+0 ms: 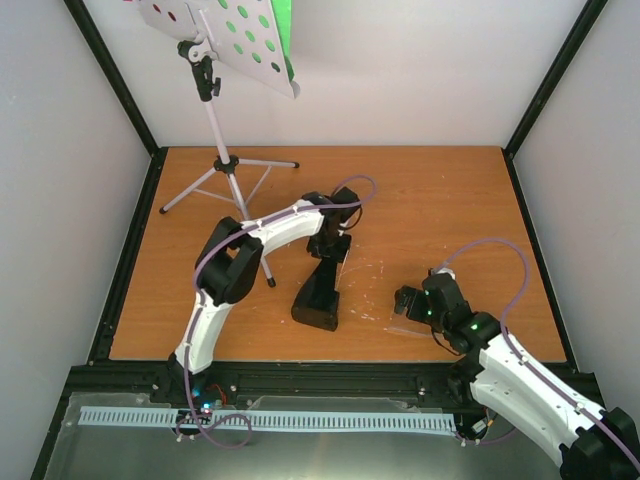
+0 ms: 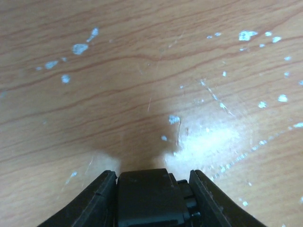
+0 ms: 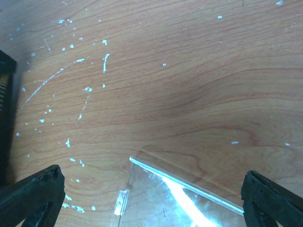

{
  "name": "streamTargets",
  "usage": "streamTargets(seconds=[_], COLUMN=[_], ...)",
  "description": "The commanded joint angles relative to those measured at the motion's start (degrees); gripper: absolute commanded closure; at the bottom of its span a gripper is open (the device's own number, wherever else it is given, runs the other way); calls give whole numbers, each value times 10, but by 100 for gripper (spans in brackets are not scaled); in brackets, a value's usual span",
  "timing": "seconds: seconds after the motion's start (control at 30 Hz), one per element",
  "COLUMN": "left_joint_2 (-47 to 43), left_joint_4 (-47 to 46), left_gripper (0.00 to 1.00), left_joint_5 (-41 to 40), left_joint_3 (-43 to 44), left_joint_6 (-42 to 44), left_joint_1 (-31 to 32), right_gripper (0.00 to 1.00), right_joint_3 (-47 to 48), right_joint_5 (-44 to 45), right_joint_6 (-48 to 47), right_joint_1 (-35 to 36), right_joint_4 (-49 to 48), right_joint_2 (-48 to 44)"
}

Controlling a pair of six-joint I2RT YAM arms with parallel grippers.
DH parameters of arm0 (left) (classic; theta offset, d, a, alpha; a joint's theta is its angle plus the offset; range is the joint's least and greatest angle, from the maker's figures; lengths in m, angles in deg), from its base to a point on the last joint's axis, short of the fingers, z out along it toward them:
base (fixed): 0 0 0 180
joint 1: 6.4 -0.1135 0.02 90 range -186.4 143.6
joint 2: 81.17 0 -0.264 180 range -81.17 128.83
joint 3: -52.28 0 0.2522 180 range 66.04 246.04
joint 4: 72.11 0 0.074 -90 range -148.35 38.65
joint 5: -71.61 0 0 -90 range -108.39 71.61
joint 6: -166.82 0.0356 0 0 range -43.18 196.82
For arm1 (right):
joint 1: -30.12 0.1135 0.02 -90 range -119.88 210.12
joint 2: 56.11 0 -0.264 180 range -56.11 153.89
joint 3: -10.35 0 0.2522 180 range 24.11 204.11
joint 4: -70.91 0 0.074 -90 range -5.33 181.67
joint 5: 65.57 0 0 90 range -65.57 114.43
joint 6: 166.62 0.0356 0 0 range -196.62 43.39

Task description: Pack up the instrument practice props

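Left wrist view, bottom edge: left gripper [image 2: 152, 173] [image 1: 331, 248], both fingers [image 2: 99, 201] pressed flat against the sides of the black metronome [image 2: 147, 198] [image 1: 318, 298]. No gap visible on either side, so it is clamped on the narrow top of the body. The scuffed wooden table [image 2: 142, 71] [image 1: 450, 200] fills the rest of that view.

Top view: the metronome lies on its side near the centre of the table, slightly below middle, with the left arm reaching over it from the lower left.

Right gripper [image 3: 154, 196] [image 1: 408, 302]: jaws wide apart, one finger in each bottom corner of the right wrist view, holding nothing. The clear cover [image 3: 180, 203] [image 1: 398, 322] lies on the table between them, with a bright glare streak across it. In the top view it sits right of the metronome, apart from it.

Music stand [image 1: 220, 120]: upright at the upper left of the table on spread tripod legs, its perforated desk tilted at the top of the frame. A green sheet [image 1: 284, 30] is on the desk and shows through the right-hand holes. Red [image 1: 168, 14] shows through the holes at the left.
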Motion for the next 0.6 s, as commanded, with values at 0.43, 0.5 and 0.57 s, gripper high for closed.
streamTargets(seconds=[0.43,0.5,0.57], left_joint_2=[-259,-307,-369], left_joint_4=[-261,-330,-408], left_gripper=[71,70,69], left_joint_5=[28,37,49], left_joint_3=[-249,-304,-365], left_joint_6=[58,76,101], left_joint_1=[5,5,5], right_gripper=[0,0,0], right_joint_3=[55,47,42], right_joint_5=[32,37,49], right_joint_6=[-22,-24,-27], right_joint_1=[-2,-3,-2], right_joint_4=[31,21,19], right_joint_2=[3,-7,-16])
